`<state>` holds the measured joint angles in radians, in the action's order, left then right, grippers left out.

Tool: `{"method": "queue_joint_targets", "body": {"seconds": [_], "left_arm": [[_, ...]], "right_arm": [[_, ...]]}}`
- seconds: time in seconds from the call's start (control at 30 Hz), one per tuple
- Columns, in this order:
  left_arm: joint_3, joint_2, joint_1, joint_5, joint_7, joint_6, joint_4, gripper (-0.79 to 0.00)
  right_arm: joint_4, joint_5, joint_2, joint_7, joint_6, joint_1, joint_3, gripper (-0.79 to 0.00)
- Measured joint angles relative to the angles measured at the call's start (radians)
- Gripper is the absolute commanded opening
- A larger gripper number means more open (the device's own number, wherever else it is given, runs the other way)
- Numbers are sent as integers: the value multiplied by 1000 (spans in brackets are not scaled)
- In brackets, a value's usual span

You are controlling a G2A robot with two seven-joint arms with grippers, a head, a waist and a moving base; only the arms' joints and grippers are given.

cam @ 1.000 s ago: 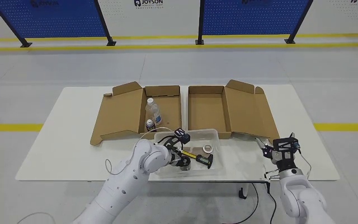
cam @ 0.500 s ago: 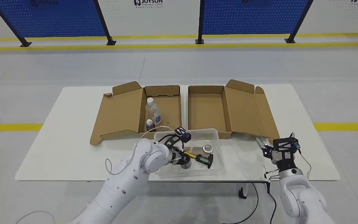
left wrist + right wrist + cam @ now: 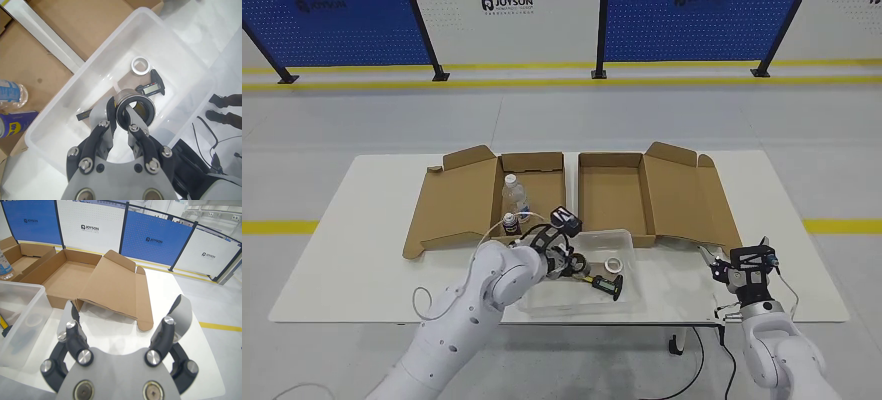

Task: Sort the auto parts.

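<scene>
An overhead view is showing a white table [image 3: 372, 250] with two open cardboard boxes side by side at the frame's centre and a clear bin [image 3: 607, 234] just below them. The left gripper [image 3: 121, 111] is hanging over the bin's left half. It is clamping a metal bearing [image 3: 126, 94] by its wall, one finger inside the bore and one outside, and the bearing is looking raised off the bin floor.

A small metal ring [image 3: 139, 73] and a digital caliper [image 3: 153, 87] are lying in the bin, unsorted. A water bottle [image 3: 516, 197] and a spray can [image 3: 510, 222] are sitting in the left box [image 3: 547, 195]. The right gripper [image 3: 126, 303] is waiting at lower right with fingers spread wide, gripping nothing. The sorting is appearing about a third done.
</scene>
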<state>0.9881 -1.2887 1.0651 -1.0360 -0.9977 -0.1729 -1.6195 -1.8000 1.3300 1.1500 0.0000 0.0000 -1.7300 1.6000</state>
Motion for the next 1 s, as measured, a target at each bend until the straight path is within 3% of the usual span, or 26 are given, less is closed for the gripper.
{"method": "queue_joint_targets", "body": {"seconds": [0.2, 0.47, 1.0], "left_arm": [[35, 7, 35, 8, 62, 16, -49, -785], [71, 9, 55, 161, 88, -28, -57, -785], [94, 27, 23, 323, -53, -132, -45, -785]], "right_arm": [[0, 0, 0, 0, 0, 0, 0, 0], [0, 0, 0, 0, 0, 0, 0, 0], [0, 0, 0, 0, 0, 0, 0, 0]]}}
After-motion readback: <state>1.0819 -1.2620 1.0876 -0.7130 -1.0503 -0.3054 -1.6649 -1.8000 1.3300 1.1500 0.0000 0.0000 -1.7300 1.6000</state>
